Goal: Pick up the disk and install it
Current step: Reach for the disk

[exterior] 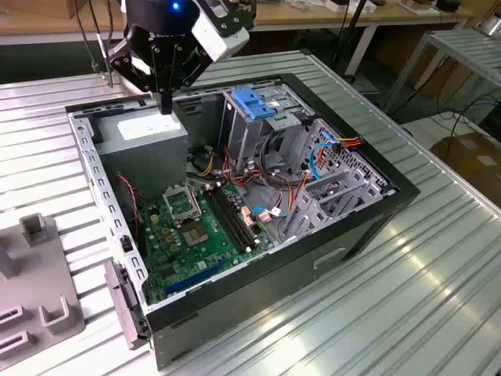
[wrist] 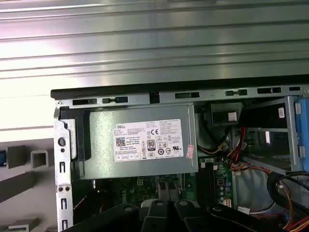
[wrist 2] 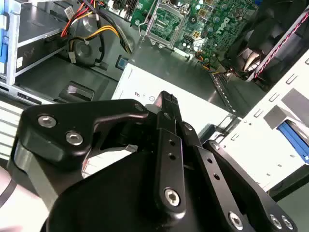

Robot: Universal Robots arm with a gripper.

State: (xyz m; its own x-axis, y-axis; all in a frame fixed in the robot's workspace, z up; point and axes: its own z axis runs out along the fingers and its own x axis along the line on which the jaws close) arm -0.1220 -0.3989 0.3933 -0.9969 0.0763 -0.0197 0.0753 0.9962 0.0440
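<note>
My black claw (exterior: 166,104), fingers pressed together and gripping nothing, hovers above the grey metal power supply box (exterior: 145,133) inside the open black computer case (exterior: 368,223).

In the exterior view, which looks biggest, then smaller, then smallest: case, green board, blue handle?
1. case, clearly the largest
2. green board
3. blue handle, clearly the smallest

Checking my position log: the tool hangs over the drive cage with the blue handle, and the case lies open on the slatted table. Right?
Not quite. The exterior view shows the tool hanging over the power supply, the grey box with the white label, not over the drive cage. The case does lie open on the slatted table.
</note>
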